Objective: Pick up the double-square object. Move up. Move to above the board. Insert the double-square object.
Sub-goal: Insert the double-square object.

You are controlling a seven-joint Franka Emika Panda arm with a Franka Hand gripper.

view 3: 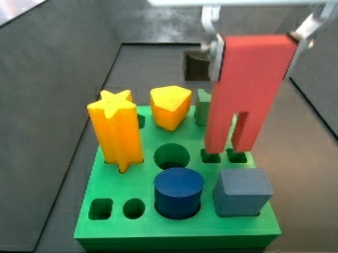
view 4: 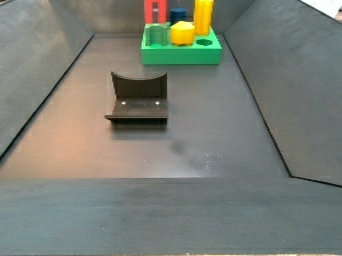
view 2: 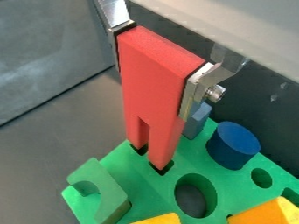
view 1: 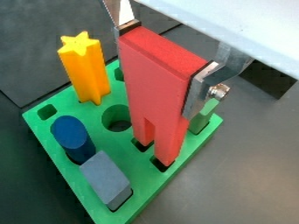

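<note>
Dark matte worktop (view 4: 174, 140), walled; black L-shaped fixture (view 4: 136, 98) mid-frame. Upper right in a side view: silver-plated hand (view 3: 260, 25) pinching smooth salmon double-square object (view 3: 246, 84), twin square legs entering paired holes of glossy green board (view 3: 138, 188).

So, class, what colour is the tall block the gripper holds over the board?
Salmon-red block, clearest in a side view, held by the gripper at the green board.
</note>
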